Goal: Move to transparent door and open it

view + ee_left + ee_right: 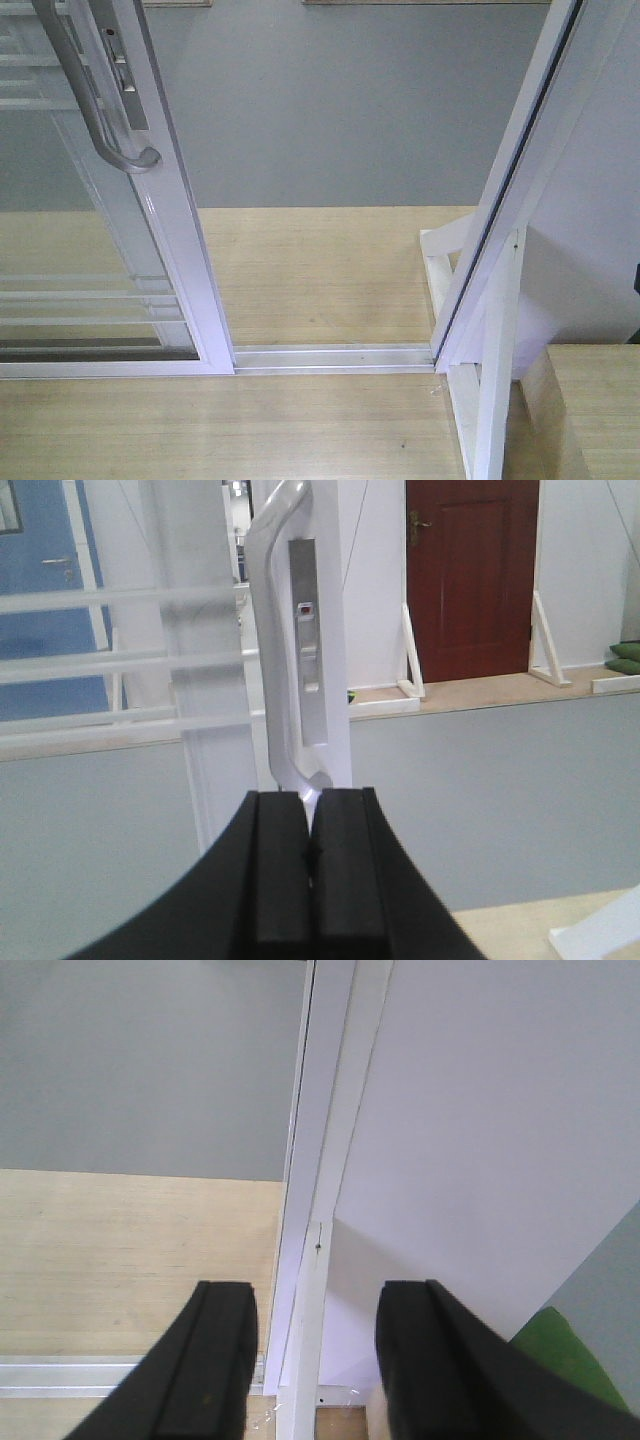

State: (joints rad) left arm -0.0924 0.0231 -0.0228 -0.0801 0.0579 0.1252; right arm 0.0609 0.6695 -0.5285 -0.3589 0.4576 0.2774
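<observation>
The transparent door [178, 225], clear glass with thin white bars in a white frame, stands at the left of the front view. A gap lies between its edge and the white jamb [520, 170] on the right. Its curved grey handle [95, 120] and lock plate [128, 80] are at the top left. In the left wrist view the handle [262, 630] and lock plate [309, 640] rise straight ahead. My left gripper [310, 802] is shut just below the handle's lower end, with nothing seen between its fingers. My right gripper [315, 1295] is open, facing the jamb [325, 1110].
A metal floor track [330, 357] crosses the wooden platform [320, 270], with grey floor [340, 100] beyond it. White braces [490, 380] prop the jamb at the lower right. A red-brown door [470, 580] and a blue door [40, 580] stand far off. A green object [560, 1355] lies low right.
</observation>
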